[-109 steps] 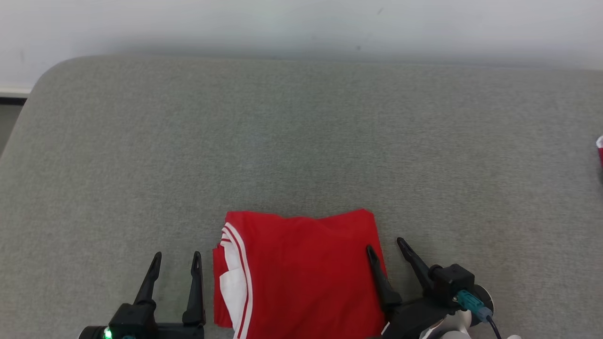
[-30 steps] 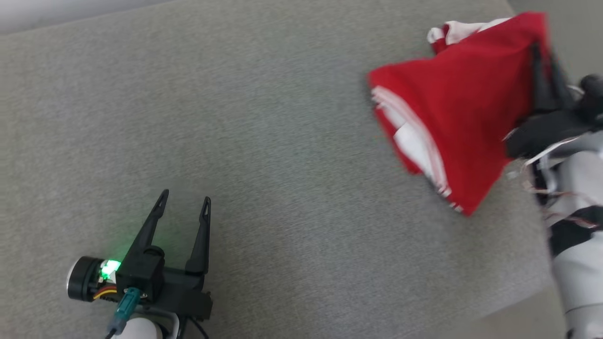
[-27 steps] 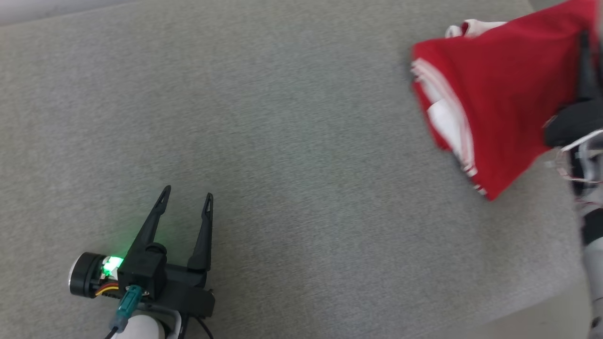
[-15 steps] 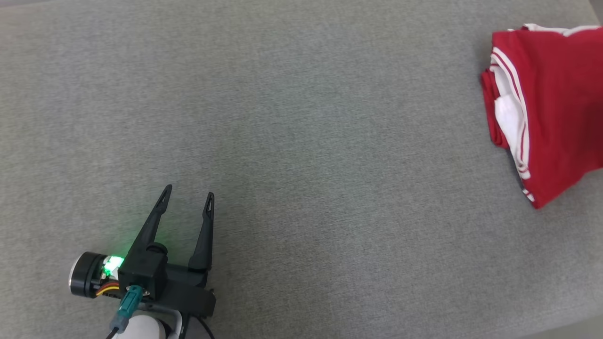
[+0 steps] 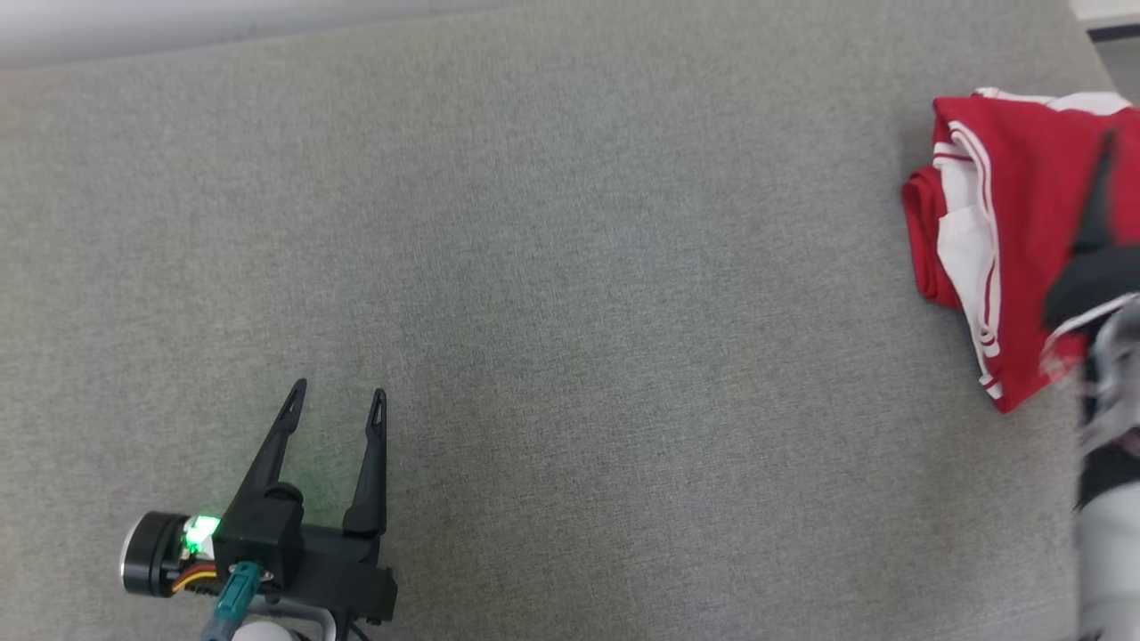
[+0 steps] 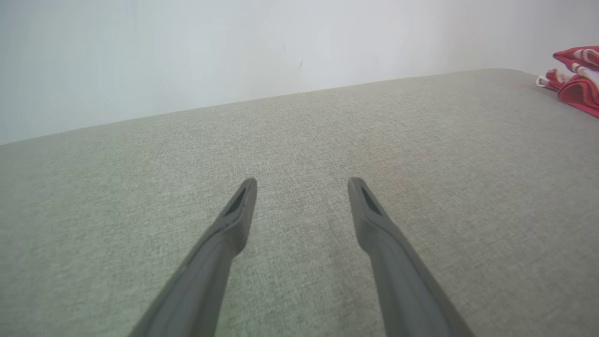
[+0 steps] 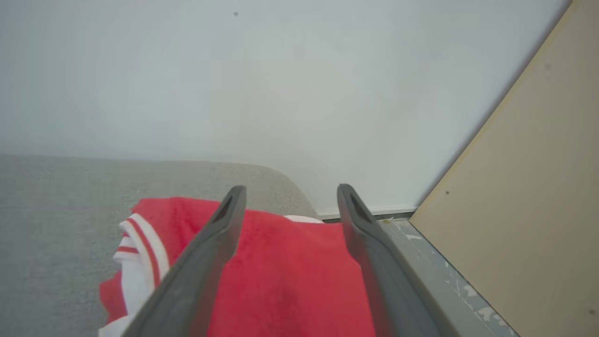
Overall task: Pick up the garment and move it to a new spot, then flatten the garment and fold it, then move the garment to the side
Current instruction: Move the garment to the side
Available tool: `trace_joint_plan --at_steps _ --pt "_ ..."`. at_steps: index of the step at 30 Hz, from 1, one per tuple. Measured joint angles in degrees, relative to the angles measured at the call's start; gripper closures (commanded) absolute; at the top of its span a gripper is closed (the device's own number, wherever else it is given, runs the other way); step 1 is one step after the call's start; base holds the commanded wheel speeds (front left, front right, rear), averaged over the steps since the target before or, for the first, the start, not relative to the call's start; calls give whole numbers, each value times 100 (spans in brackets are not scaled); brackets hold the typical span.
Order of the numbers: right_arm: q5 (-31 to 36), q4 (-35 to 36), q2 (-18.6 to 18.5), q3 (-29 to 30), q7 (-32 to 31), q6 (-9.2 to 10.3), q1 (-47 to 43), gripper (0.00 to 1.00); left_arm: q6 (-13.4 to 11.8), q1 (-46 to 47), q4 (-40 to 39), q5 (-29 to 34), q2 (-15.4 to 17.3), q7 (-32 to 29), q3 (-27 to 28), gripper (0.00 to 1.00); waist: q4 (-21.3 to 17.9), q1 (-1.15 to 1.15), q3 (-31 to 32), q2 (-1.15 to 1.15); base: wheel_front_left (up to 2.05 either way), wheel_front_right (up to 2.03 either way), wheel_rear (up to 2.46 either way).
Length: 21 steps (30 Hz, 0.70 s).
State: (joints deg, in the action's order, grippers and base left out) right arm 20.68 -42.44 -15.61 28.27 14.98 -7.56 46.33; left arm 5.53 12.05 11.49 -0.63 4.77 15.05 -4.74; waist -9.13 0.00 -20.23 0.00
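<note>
**Folded garment sits at the far right edge, both claws wide**

And there it is: the red-and-white garment (image 5: 1024, 223), folded into a compact bundle, lies on the grey padded worktop (image 5: 570, 267) at its right end, close to the rounded corner. That looks like the "to the side" spot the task asks for, with the middle of the worktop left free. White trim and stripes show along the bundle's left edge, where the layers bulge a little, so the fold is loose rather than crisp.

Over to the right claw (image 7: 291, 188): its fingers are spread wide and nothing is pinched between them. In the right wrist view red cloth lies beneath both fingers. Whether the tips brush the fabric I cannot tell. In the head view that arm is blurred at the frame's right edge, with one dark finger showing over the red.

The left claw (image 5: 338, 392) is well apart from all this, low over bare fabric at the lower left. Its fingers are also parted and empty, and a green light (image 5: 198, 531) glows at the wrist.

My read is that the bundle is resting on its own and the final placement is all but done.
</note>
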Motion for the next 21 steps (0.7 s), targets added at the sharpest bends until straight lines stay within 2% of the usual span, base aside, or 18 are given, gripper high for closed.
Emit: trace_joint_plan --at_steps 6,11,21 --pt "-1026 734 479 -789 0 0 -937 0 -67 -98 19 -67 -58 0 79 0 19 -1 252 0 0 0 0" --pt "-1594 1091 719 -1406 0 0 -1588 0 -102 -268 19 -118 -81 0 207 0 99 -1 422 0 0 0 0" --pt "-2035 1057 1051 -2207 0 0 -2555 0 -156 -575 133 -199 -140 0 443 0 332 -1 765 -1 0 0 0"
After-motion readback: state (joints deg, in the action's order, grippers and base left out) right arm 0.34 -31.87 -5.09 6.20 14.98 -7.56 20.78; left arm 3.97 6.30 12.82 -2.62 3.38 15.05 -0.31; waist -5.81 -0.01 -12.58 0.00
